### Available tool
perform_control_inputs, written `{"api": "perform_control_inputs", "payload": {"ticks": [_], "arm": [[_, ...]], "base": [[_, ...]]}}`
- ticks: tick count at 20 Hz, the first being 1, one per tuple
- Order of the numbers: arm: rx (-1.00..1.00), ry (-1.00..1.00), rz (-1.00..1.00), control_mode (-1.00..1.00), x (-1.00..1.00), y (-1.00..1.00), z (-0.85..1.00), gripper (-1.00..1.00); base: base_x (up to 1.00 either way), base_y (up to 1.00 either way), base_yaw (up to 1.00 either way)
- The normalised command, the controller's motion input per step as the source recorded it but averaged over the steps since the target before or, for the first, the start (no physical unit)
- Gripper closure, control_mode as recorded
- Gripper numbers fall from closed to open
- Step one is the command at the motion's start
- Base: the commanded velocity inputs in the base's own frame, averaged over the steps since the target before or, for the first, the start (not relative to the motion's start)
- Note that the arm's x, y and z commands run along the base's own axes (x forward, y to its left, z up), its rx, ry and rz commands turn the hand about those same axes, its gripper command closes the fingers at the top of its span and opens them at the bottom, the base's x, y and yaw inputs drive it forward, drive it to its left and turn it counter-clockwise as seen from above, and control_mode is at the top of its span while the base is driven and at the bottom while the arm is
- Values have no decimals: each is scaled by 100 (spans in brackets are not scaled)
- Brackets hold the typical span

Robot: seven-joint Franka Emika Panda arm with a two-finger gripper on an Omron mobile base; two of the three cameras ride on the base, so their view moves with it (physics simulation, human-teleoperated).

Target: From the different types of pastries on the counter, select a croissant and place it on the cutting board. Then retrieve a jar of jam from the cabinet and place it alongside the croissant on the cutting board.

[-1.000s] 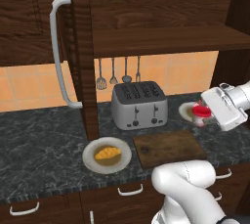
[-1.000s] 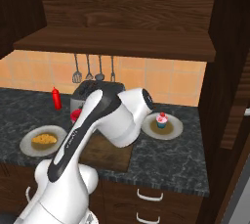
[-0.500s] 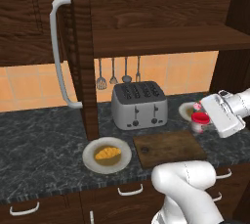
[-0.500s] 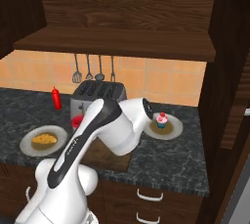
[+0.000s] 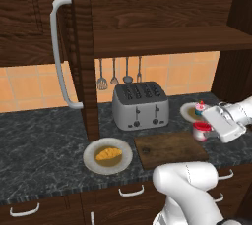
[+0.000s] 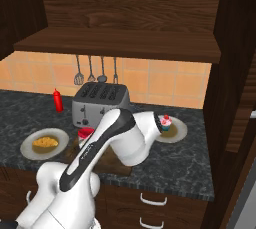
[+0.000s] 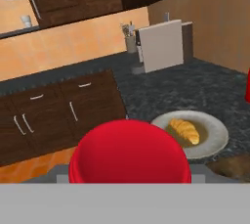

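Above cutting board [image 5: 170, 149] edge | hand [image 5: 205, 130] grips jar of jam [image 5: 201, 131] | labels unreadable

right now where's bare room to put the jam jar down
The cutting board is bare all over, between the croissant's plate and the pincer holding the jar. Open counter lies left of that plate. It is tighter around the toaster and the cupcake.

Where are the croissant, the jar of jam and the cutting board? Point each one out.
croissant [image 5: 108, 154]: left base view, middle of the pastry on its plate.
jar of jam [image 5: 201, 131]: left base view, red side of the jar.
cutting board [image 5: 167, 149]: left base view, bare wooden centre.
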Motion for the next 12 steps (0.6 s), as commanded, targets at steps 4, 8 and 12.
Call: {"api": "perform_control_inputs", "payload": {"ticks": [4,8,12], "arm": [[24,33,4,-100,14,-12,-16,100],[10,11,2,-100,0,-4,-31,100],[-5,-16,0,-100,0,2,-28,100]], "base": [[0,0,0],[0,0,0],[0,0,0]]}}
